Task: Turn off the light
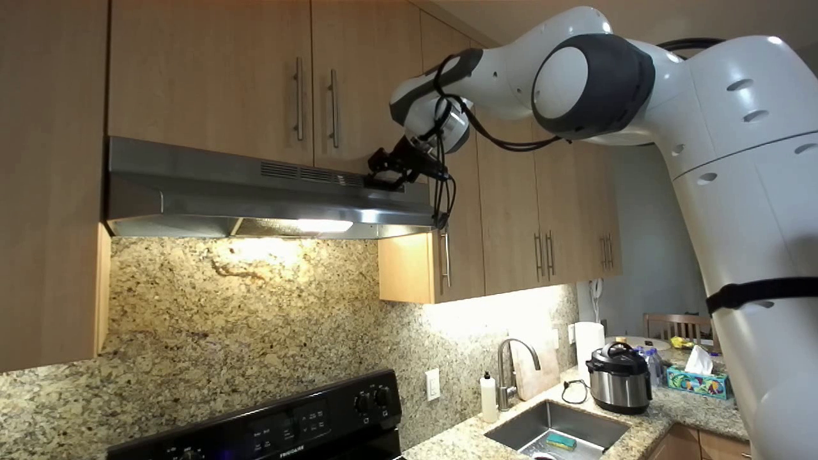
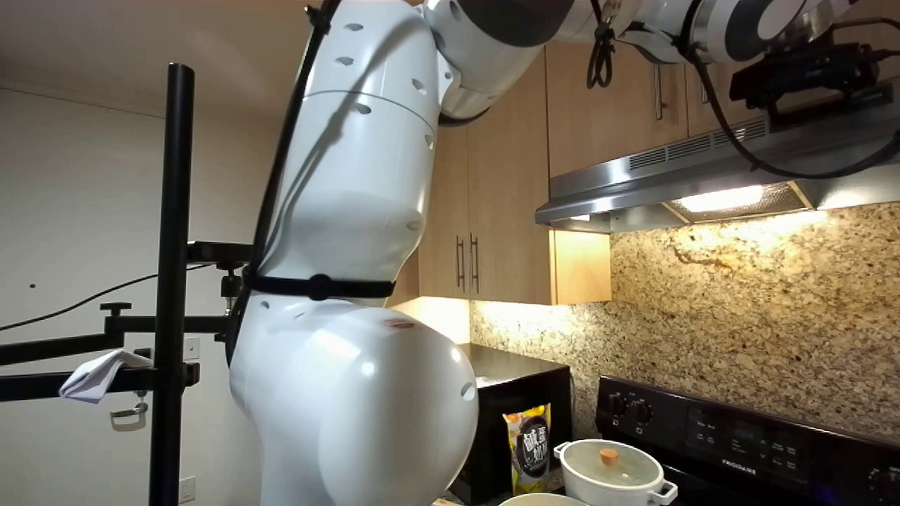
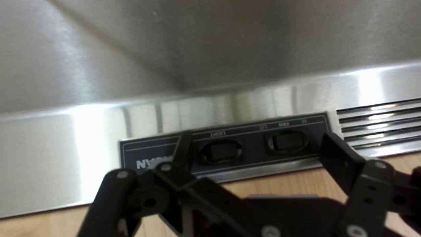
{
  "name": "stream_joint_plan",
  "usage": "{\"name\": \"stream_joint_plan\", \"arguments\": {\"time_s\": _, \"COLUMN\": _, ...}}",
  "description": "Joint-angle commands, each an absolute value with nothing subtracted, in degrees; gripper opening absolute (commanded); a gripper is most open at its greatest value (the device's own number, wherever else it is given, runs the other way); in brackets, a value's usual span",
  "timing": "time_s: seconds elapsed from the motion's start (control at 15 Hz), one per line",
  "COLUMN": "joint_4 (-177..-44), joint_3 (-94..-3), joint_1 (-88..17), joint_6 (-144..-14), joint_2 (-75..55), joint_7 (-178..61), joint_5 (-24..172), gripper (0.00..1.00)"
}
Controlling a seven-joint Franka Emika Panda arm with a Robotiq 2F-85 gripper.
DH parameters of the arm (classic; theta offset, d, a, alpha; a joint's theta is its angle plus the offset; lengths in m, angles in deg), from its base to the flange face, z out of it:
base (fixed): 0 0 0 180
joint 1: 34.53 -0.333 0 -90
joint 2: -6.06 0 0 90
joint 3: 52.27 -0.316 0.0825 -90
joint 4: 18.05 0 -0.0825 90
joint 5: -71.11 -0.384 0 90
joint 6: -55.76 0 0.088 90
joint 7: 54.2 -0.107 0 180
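- Extending from 4 o'clock in an exterior view: white robot arm (image 1: 696, 121).
- Steel range hood (image 1: 255, 197): 9 to 10 o'clock of centre, same view.
- Pincer (image 3: 256, 141): jaws wide apart, nothing gripped; contact with hood unclear.
- Light (image 1: 326, 226): lit, under hood, 7 to 8 o'clock from pincer there.
- Control panel (image 3: 254, 144): 5 o'clock, wrist view.
- LIGHT switch (image 3: 223, 151): seen between jaws, roughly 9 o'clock from FAN switch (image 3: 289, 141).
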State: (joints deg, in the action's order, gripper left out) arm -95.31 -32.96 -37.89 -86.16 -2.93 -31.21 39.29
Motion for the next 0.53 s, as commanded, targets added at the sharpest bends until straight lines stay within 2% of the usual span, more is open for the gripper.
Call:
{"name": "stream_joint_plan", "arguments": {"time_s": 0.0, "joint_4": -98.83, "joint_3": -33.01, "joint_1": -38.71, "joint_6": -87.08, "joint_2": 0.44, "joint_7": -32.71, "joint_5": 40.04, "gripper": 1.0}}
{"name": "stream_joint_plan", "arguments": {"time_s": 0.47, "joint_4": -101.63, "joint_3": -33.35, "joint_1": -39.77, "joint_6": -86.12, "joint_2": 2.53, "joint_7": -33.24, "joint_5": 41.21, "gripper": 1.0}}
